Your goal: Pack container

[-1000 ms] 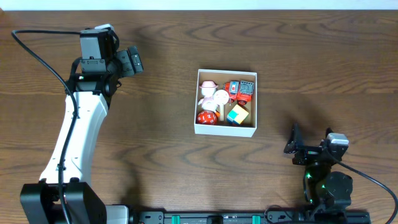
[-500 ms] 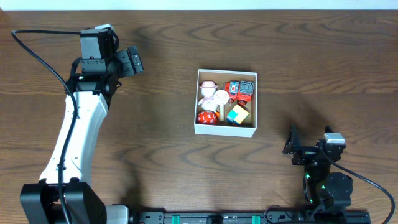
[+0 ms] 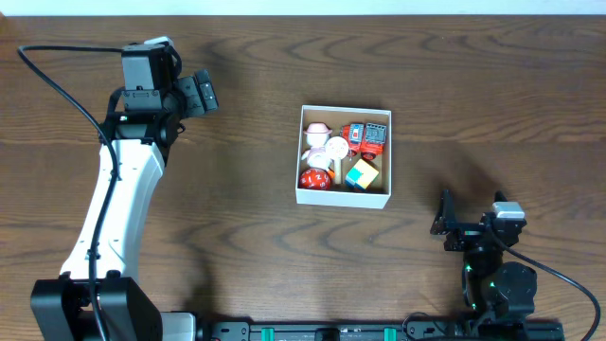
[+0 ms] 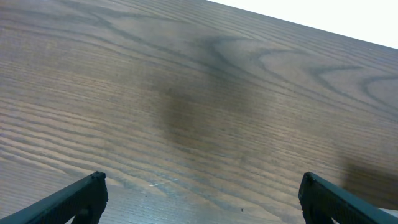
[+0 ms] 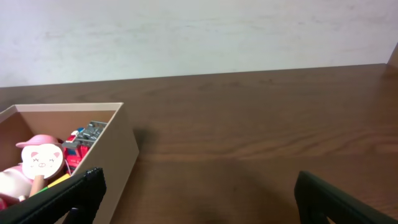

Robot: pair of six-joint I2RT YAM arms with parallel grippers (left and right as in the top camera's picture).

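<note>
The container (image 3: 341,198), a shallow white-walled box, sits mid-table holding several small toys: pink pig figures (image 3: 327,147), a red ball-like toy (image 3: 312,178), a red and grey vehicle (image 3: 369,137) and a colourful cube (image 3: 361,174). My left gripper (image 3: 199,93) hangs open far to the left of the box, over bare wood, with nothing between its fingers (image 4: 81,196). My right gripper (image 3: 443,225) stands open near the front right, short of the box. In the right wrist view the container's wall (image 5: 106,155) lies at the left with a pig toy (image 5: 40,158) inside.
The dark wooden table (image 3: 237,237) runs to a pale wall at the back (image 5: 199,37). A black cable (image 3: 57,71) loops from the left arm. The arm bases stand along the front edge.
The right wrist has shifted very slightly to the left. The left arm and the box's contents have not moved.
</note>
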